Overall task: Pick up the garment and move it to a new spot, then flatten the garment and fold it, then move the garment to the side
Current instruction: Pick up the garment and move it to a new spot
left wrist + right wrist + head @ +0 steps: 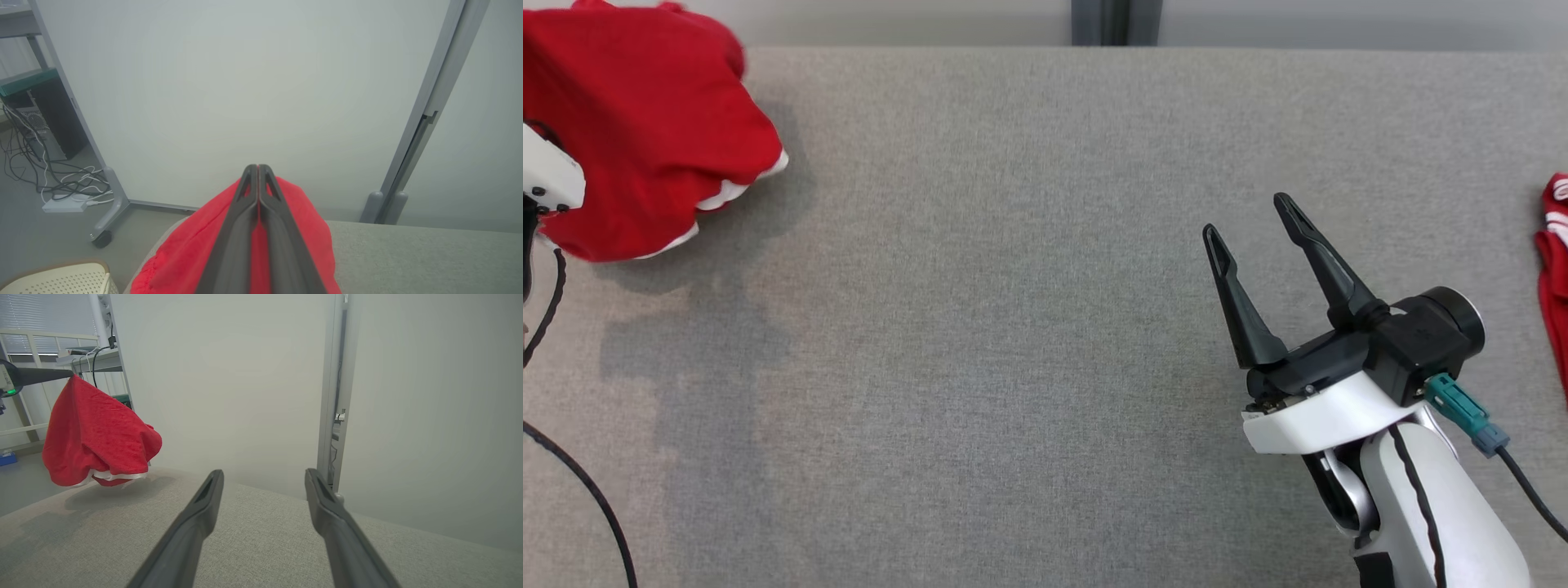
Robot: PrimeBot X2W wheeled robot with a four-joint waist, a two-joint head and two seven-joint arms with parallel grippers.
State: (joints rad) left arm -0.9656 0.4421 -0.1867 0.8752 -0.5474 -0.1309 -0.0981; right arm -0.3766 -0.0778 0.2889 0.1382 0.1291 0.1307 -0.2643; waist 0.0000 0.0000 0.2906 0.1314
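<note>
At the far left corner: the garment (645, 122) is hung from the left gripper (258, 167), which is clamped on the cloth, and is kept clear of the tabletop (1013, 327), likely for carrying.
Right gripper (1245, 215): its fingers are held apart with nothing gripped, probably kept ready for flattening.
Count: two grippers are seen, and a second garment (1553, 278) is laid at the right edge.

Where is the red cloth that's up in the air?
The red cloth hangs at the head view's upper left, pinched in the left end effector, over the grey table's far left corner.
</note>
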